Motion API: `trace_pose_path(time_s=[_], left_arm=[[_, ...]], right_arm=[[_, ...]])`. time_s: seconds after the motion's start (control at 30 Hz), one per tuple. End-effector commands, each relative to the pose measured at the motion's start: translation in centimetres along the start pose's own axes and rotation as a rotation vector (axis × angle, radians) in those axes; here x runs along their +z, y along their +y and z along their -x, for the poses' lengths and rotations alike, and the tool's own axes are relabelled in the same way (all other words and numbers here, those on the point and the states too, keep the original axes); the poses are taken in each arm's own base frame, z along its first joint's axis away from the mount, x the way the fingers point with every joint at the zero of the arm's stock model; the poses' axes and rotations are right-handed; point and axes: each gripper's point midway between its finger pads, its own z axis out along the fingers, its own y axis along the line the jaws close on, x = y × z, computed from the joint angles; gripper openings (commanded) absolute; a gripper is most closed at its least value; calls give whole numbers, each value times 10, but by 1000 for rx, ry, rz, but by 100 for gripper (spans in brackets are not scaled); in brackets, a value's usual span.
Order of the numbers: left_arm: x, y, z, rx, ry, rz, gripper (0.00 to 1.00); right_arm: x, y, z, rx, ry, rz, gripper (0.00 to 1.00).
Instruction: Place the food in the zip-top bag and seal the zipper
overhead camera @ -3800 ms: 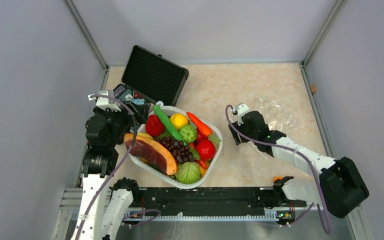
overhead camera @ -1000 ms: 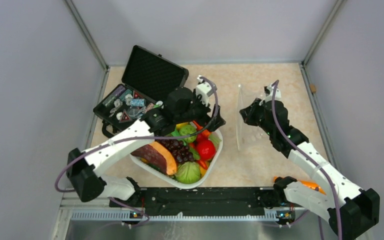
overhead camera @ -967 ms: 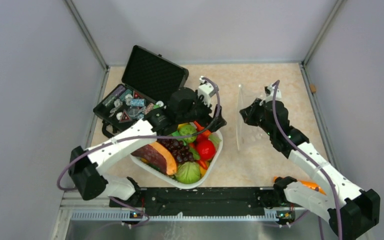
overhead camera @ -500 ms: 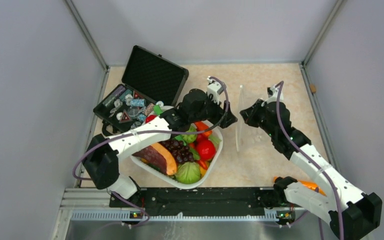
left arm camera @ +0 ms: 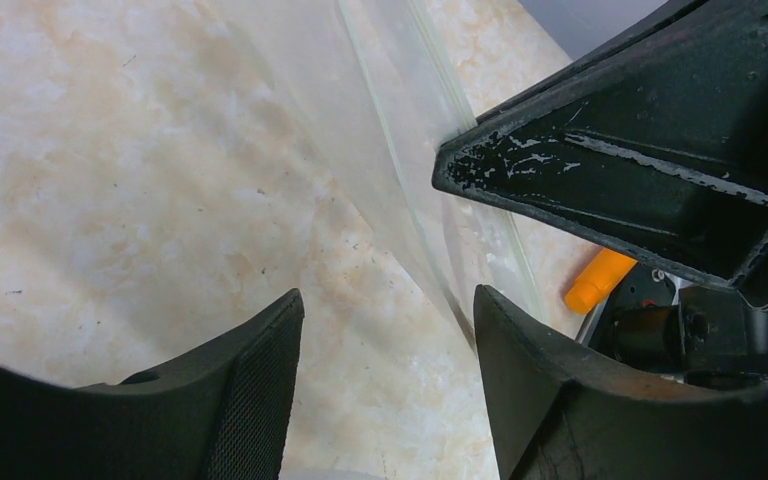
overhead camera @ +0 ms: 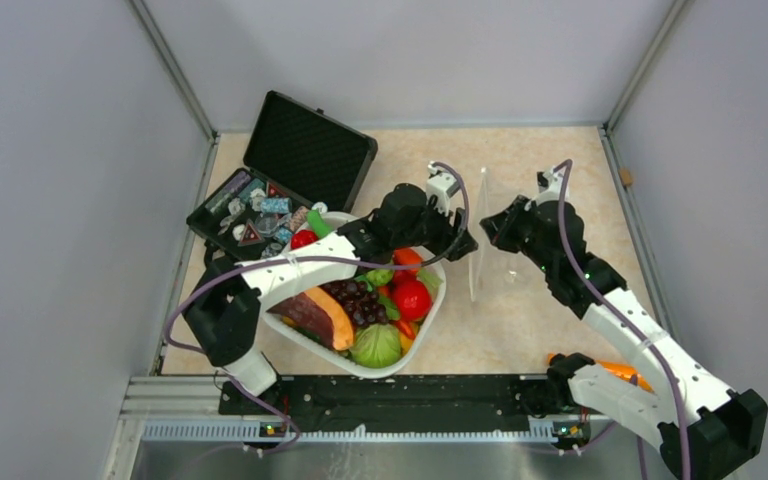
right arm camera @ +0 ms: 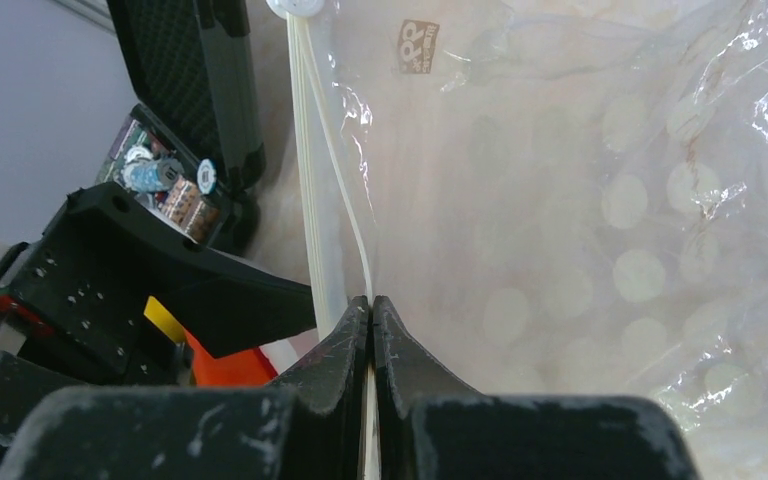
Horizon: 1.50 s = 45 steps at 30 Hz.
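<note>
Clear, crinkly zip-top bag (right arm camera: 560,200) stands upright, right gripper (right arm camera: 371,310) clamping its zipper (right arm camera: 309,150); left gripper (left arm camera: 388,300) open alongside.

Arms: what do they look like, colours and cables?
The left arm and right arm have white links, black joints and looping purple cables. The left end effector and right end effector are black, two wedge fingers each; the right's paint is chipped.

Bright, even light, soft shadows; nearest fingers (left arm camera: 190,410) slightly out of focus.
</note>
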Motion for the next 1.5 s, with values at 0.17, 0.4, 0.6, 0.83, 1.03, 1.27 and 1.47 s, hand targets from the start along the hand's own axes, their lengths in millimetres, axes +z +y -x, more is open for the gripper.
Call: trace_pose_path(time_s=[0.17,0.4,0.6,0.83,1.03,1.27,1.47], left_arm=[[6,-1,25,90,-29,35,34],[5,20,13,81,-11,131,3],[10,9,25,22,-62,91,0],[14,-18,35,-58,-69,-24,0],[13,-19,39,-104,-84,-14,0],[15,-18,38,-132,-88,-5,0],[13,-18,42,-140,-99,-1,0]], right_arm=[[-14,21,33,9,-75,46,0],[-20,8,32,-132,-43,-12,0],[-21,-6,23,-185,27,-85,16],[-16,-5,16,-174,57,-80,37],[-17,8,20,-121,18,-41,40],[-20,26,19,-37,-19,35,41],[-10,15,7,-41,6,-22,38]])
